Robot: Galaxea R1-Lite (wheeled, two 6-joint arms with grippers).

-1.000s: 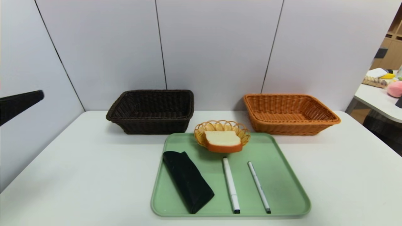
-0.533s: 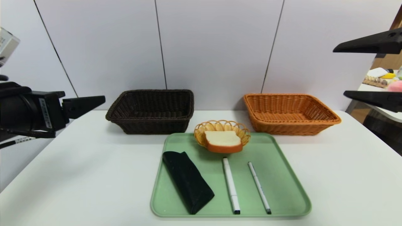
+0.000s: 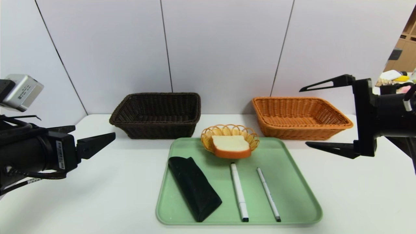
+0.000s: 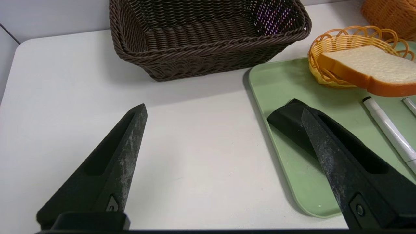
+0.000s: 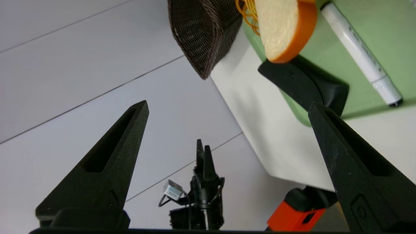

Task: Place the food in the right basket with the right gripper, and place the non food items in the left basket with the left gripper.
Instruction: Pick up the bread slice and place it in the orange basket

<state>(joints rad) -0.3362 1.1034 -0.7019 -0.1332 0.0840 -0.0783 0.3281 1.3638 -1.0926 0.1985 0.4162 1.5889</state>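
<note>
Two grippers frame the head view from opposite edges, both empty with fingers spread apart. At the left edge of the frame, low and over the white table [image 3: 97, 195], the left gripper [image 3: 94, 141] points toward the centre; its wrist view shows the two black fingers [image 4: 120, 156] set wide apart above bare tabletop, just beside the tray's edge. At the right edge of the frame the right gripper [image 3: 325, 117] hangs turned on its side, one finger above the other, level with the orange basket [image 3: 300, 117] and in front of its right end.

Centre and lower centre of the frame hold a green tray [image 3: 292, 182]. On it, toward the lower left, lies a black pouch [image 3: 194, 188] set diagonally. Right of the pouch lie two white pens side by side, the thicker pen [image 3: 239, 191] nearer the pouch and the thinner pen [image 3: 268, 194] further right, well apart from each other. At the tray's far edge sits a small yellow wicker dish [image 3: 227, 130] with a slice of bread [image 3: 230, 146] resting in it and leaning over its front rim.

Behind the tray, a dark brown basket [image 3: 156, 115] stands left of centre and the orange basket right of centre, both against the grey wall panels [image 3: 221, 48]
</note>
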